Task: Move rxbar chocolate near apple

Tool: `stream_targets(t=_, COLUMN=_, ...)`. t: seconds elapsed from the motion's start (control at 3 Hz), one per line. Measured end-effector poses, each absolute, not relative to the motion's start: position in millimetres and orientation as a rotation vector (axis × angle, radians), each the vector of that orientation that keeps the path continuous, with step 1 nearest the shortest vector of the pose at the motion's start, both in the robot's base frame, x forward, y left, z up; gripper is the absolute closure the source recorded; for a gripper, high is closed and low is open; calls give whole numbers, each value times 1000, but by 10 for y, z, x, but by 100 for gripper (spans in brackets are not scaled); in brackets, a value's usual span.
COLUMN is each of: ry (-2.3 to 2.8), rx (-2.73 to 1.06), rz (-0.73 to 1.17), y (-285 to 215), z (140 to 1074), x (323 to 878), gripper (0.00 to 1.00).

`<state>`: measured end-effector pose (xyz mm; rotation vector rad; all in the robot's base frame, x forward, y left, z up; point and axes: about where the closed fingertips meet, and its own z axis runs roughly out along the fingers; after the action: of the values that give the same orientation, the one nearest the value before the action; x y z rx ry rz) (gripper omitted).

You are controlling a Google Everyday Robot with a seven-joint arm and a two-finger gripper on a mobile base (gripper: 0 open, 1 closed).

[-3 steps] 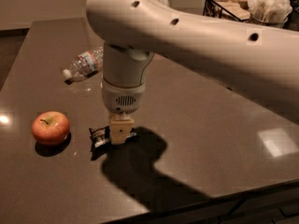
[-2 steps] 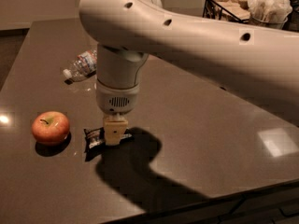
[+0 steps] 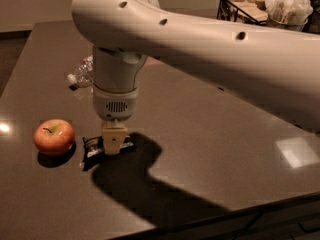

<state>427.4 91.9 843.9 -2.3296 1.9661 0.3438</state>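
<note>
The rxbar chocolate point(image 3: 94, 146), a small black bar with white lettering, is low over the dark table, just right of the apple point(image 3: 54, 136). The apple is red-orange with a short stem and rests on the table near the left edge. My gripper point(image 3: 113, 142) points straight down from the big white arm and is opening over the right part of the bar. A narrow gap separates the bar's left end from the apple. The bar's right end sticks out past the fingers.
A clear plastic water bottle point(image 3: 82, 73) lies on its side behind the arm at the back left. A wire basket point(image 3: 240, 6) with paper bags stands at the back right. The table's front edge point(image 3: 210, 219) runs along the bottom.
My gripper has moved left with the rxbar chocolate in it, bringing the bar closer to the apple. The apple and bottle have not moved.
</note>
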Motion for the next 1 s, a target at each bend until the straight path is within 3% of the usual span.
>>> stream_targets(t=1.0, ry=1958, rx=-2329, rz=340, y=945, z=8432, x=4266, gripper=13)
